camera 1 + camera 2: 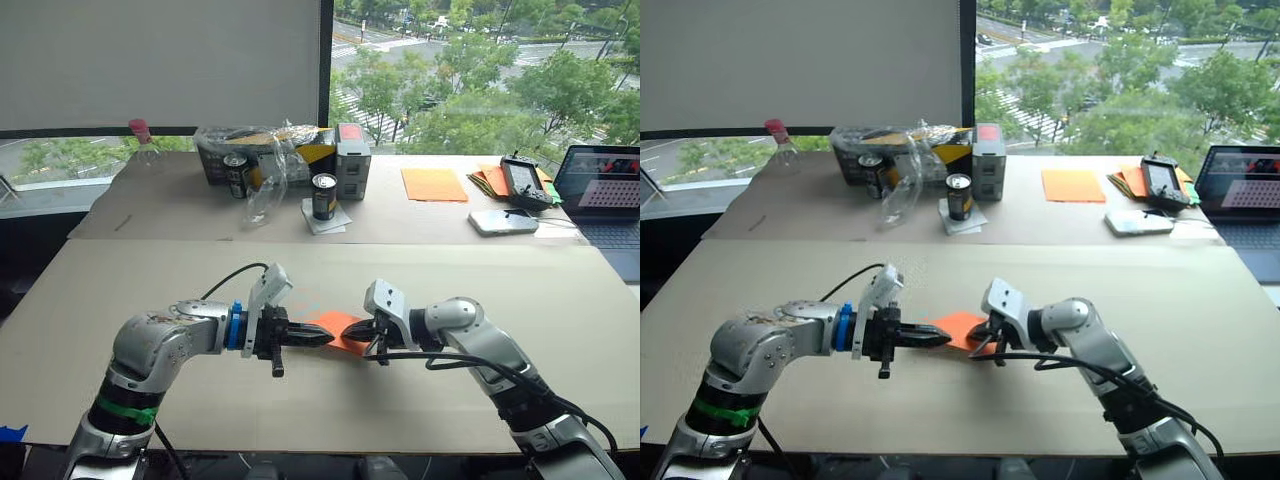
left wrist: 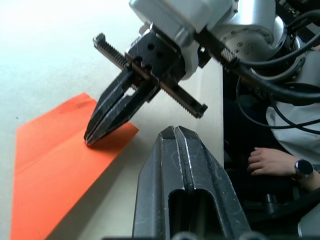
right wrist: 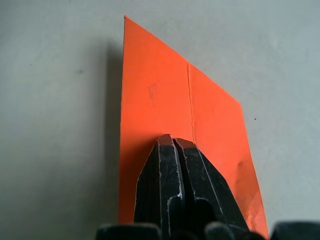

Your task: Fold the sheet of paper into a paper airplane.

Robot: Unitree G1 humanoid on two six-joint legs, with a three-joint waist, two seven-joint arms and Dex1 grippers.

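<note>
From the head camera I've got the sheet of paper (image 1: 338, 328) lying flat on the near table (image 1: 420, 280), between the left gripper (image 1: 318, 339) and right gripper (image 1: 362, 335). In the left wrist view my left fingers (image 2: 182, 185) are closed on nothing, just beside the paper's edge. In the right wrist view the right fingers (image 3: 172, 187) are closed too, tips pressing down on the folded wedge. It's thin, light and slidey, so I'd pin one end and pinch a loose edge.
</note>
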